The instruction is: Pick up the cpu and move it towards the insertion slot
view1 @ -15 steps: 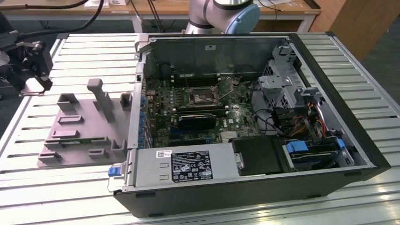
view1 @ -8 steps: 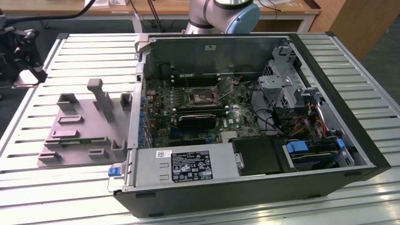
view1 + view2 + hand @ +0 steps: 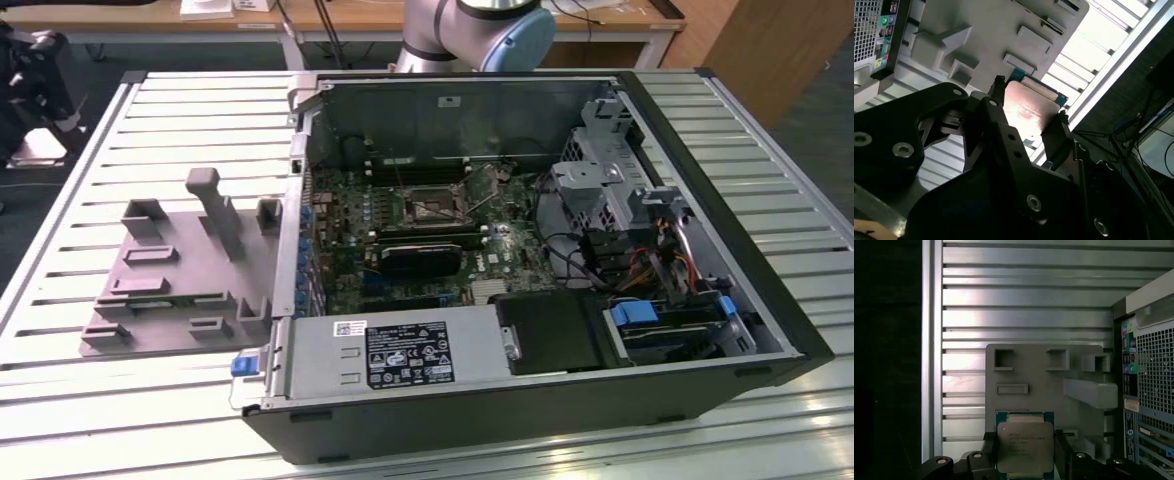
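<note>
A slatted table (image 3: 80,400) carries the open case (image 3: 534,420) at the centre of the exterior view. A grey holder (image 3: 174,280) lies at the exterior view's left. In the first wrist view the gripper (image 3: 1025,452) pinches the cpu (image 3: 1025,442) by two opposite edges, over the holder, outside the case. The slot (image 3: 434,205) sits upper-centre inside the case.

Arm (image 3: 474,30): one; grey joint housing with a blue end cap, at the top edge of the exterior view. Gripper (image 3: 1028,105): black, two-fingered, with a bolted body; showed in both wrist views. Fingers (image 3: 1054,137): closed against opposite edges of the cpu (image 3: 1025,447), one on each side; chip was gripped between the tips, metal top turned towards the wrist cameras.
</note>
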